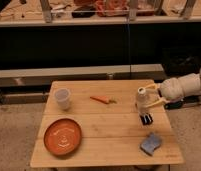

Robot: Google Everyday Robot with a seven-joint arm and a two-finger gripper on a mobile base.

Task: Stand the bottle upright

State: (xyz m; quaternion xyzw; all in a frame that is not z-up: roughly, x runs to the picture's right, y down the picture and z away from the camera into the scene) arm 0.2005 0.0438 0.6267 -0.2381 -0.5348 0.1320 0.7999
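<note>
Pale wood forms the top of the desk (104,142), which carries the things described here, though for the bottle I cannot tell. At its left rear stands a translucent plastic cup (62,98), upright and open at the top. In front of the cup, near the left front corner, lies an orange plate (62,136), flat on the boards and well apart from the other things. Toward the middle rear lies a carrot (102,99), on its side, pointing roughly left to right. Right of the carrot is the bottle (142,100), whitish with a pale cap uppermost; it is upright, or close to it, near the right edge of the desk. My arm (183,86) reaches in from the right, and my gripper (145,104) is at the bottle, its yellowish fingers (157,103) lying along the bottle's side; it appears to be grasping the bottle. A small dark part shows just beneath the bottle, and I cannot tell whether the bottle's base rests on the wood. In front of the bottle, near the right front corner, lies a blue sponge (151,143), apart from it.
</note>
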